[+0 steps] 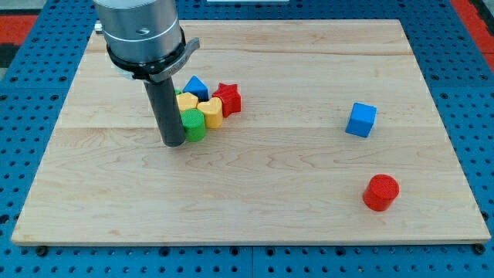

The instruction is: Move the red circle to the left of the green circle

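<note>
Rod and cluster sit toward the view's left on the wooden board (255, 166): my tip (174, 144) rests on the wood, touching the left side of the green circle (193, 125). Rightward, packed together, come a yellow block (186, 102), a yellow heart (212, 113), a blue triangle (197, 86) and a red star (228, 98). Well apart to the right stands a blue cube (360, 120). The red circle (380, 192) lies farthest right, near the view's bottom. No fingers here, only the bare rod, grasping nothing.

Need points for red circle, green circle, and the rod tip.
red circle (381, 191), camera view, on its top face.
green circle (194, 124), camera view, on its visible right part beside the rod.
my tip (174, 144), camera view, on the rod's very end, touching the green circle's left.
</note>
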